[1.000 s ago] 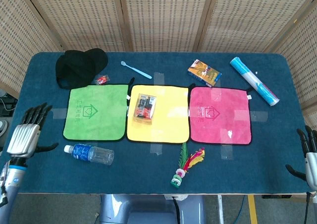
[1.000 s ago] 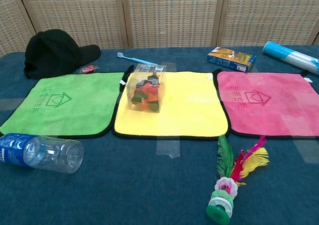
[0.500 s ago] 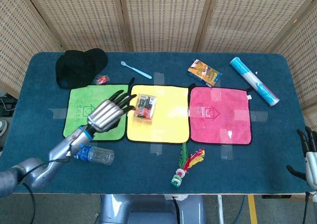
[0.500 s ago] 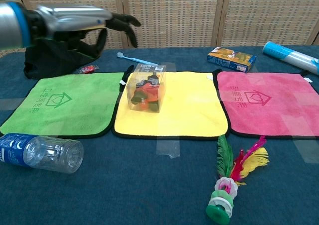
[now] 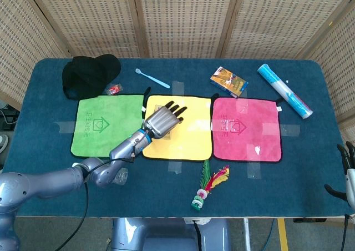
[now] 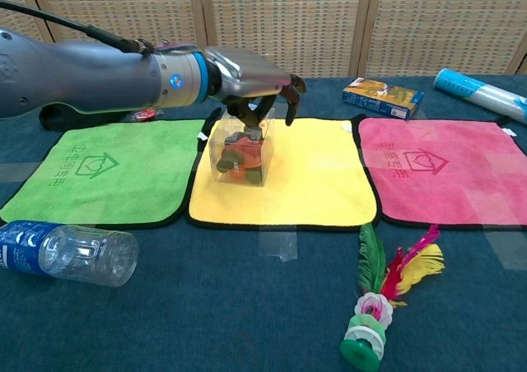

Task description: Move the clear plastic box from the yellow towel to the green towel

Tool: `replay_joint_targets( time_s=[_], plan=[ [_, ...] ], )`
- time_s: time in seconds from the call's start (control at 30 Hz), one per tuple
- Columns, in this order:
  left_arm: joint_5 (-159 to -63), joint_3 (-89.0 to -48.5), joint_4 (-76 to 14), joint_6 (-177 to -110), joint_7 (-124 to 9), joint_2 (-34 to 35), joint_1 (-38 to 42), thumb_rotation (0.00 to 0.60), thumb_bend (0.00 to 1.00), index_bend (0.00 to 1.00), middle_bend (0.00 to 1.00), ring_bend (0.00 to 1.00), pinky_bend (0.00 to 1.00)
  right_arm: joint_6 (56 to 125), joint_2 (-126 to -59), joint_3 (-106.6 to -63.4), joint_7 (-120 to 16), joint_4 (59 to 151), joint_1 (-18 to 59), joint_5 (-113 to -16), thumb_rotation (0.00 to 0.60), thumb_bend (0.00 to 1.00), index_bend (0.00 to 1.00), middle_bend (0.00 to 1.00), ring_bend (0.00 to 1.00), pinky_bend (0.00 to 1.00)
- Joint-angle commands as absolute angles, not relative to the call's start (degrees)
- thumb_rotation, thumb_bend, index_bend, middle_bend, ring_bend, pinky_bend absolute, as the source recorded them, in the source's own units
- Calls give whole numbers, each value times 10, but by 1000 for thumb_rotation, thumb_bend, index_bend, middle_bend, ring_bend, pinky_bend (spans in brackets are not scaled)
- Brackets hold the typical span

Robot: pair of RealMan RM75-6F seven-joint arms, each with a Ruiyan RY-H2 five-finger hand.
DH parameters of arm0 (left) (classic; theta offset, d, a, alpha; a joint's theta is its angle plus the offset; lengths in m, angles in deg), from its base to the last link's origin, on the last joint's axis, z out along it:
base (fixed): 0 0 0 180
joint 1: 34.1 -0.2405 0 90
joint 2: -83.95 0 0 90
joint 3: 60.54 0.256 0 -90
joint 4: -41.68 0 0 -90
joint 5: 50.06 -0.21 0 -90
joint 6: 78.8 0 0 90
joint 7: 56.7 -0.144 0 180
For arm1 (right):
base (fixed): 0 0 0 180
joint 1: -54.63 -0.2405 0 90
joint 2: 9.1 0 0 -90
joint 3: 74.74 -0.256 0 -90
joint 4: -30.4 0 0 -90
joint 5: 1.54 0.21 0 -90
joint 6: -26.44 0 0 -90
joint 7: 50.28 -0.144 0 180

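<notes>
Left to right across the blue-covered table [image 6: 247,323]: a black cap [image 5: 89,74] at the far left corner, a water bottle [image 6: 70,254] lying on its side near the front edge, then the green towel [image 6: 103,170], the goal, lying bare. Next comes the yellow towel [image 6: 317,174], where the clear plastic box [image 6: 241,151] stands upright on its left half, with dark and orange contents visible through the walls. The left hand [image 6: 255,80] hovers directly over the box, palm down, fingers curled downward and apart around the lid; whether they touch it cannot be told. Farther right lie the pink towel [image 6: 445,170] and a feather shuttlecock [image 6: 379,302]. The right hand [image 5: 348,173] shows only at the frame's edge, open and empty. The box is probably light, rigid and slick-walled; opposing side walls near the top look the surest hold.
</notes>
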State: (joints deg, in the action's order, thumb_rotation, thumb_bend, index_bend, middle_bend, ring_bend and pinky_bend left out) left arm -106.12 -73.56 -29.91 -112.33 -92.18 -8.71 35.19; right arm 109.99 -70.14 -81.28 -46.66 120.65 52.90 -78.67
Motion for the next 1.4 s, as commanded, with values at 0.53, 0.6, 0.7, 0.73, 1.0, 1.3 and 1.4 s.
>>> replay_joint_targets(
  time_s=[0.53, 0.6, 0.7, 0.73, 1.0, 1.3, 1.4],
  plan=[
    [-939, -650, -241, -1133, -1025, -151, 429, 600, 1000, 464, 221, 232, 149, 1096, -699, -814, -477, 1204, 529, -782, 600, 0, 0, 0, 0, 0],
    [-932, -645, -239, -1136, -1030, -151, 432, 600, 1000, 476, 231, 241, 149, 1095, -699, -814, -478, 1204, 529, -781, 600, 0, 0, 0, 0, 0],
    [-922, -633, -238, -1139, -1041, -149, 435, 600, 1000, 493, 244, 252, 151, 1093, -698, -814, -480, 1202, 528, -780, 600, 0, 0, 0, 0, 0],
    [-914, -628, -238, -1139, -1046, -148, 436, 600, 1000, 498, 249, 255, 153, 1092, -698, -814, -480, 1202, 528, -781, 600, 0, 0, 0, 0, 0],
    [-871, -605, -246, -1149, -1078, -142, 448, 600, 1000, 509, 262, 266, 161, 1090, -697, -814, -485, 1202, 528, -779, 600, 0, 0, 0, 0, 0],
    [-799, -559, -272, -1163, -1140, -118, 470, 600, 1000, 520, 269, 273, 161, 1087, -695, -814, -489, 1202, 527, -777, 600, 0, 0, 0, 0, 0],
    [-780, -548, -279, -1169, -1153, -116, 476, 600, 1000, 522, 270, 274, 161, 1087, -695, -814, -489, 1202, 527, -777, 600, 0, 0, 0, 0, 0]
  ],
)
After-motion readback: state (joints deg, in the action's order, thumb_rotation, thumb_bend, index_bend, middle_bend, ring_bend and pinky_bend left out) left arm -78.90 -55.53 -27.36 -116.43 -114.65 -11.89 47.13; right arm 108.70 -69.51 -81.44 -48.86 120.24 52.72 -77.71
